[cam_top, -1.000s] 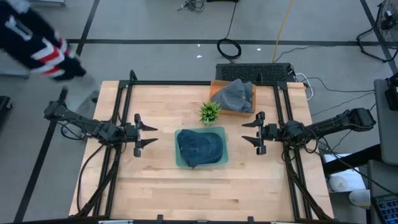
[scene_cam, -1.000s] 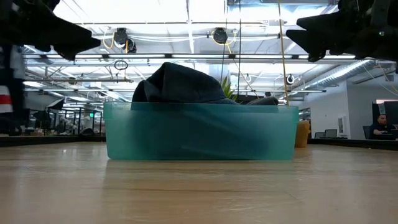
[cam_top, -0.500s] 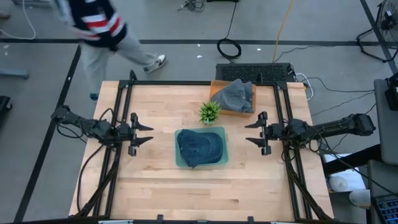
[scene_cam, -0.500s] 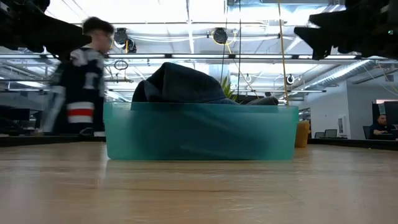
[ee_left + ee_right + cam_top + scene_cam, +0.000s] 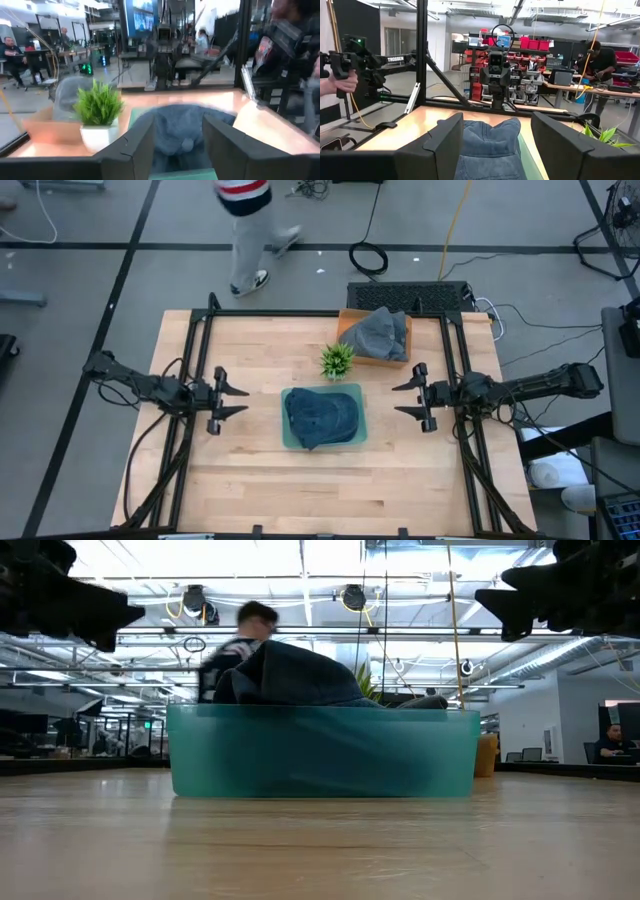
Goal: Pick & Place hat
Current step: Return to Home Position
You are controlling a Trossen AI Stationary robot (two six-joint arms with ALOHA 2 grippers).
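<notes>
- The blue cap (image 5: 322, 418) lies crumpled inside the green bin (image 5: 287, 440), which sits at the middle of the tabletop (image 5: 250, 480). In the low view the cap humps above the bin's translucent wall.
- The left tool (image 5: 245, 401) hangs at 9 o'clock from the bin, well apart from it. It is released and holds nothing. In its wrist view the two dark fingers (image 5: 131, 150) stand wide apart, with the cap showing between them.
- The right tool (image 5: 396, 400) hangs at 3 o'clock from the bin, facing the left one. It is likewise spread and empty.
- A small potted plant (image 5: 337, 360) stands just beside the bin at 12 o'clock.
- An orange box (image 5: 347, 318) holding a grey cap (image 5: 380, 333) sits at 1 o'clock from the bin, against the tabletop's far edge.
- A person (image 5: 250, 220) walks past beyond the tabletop's far edge, at about 11 o'clock. The low view shows them behind the bin.
</notes>
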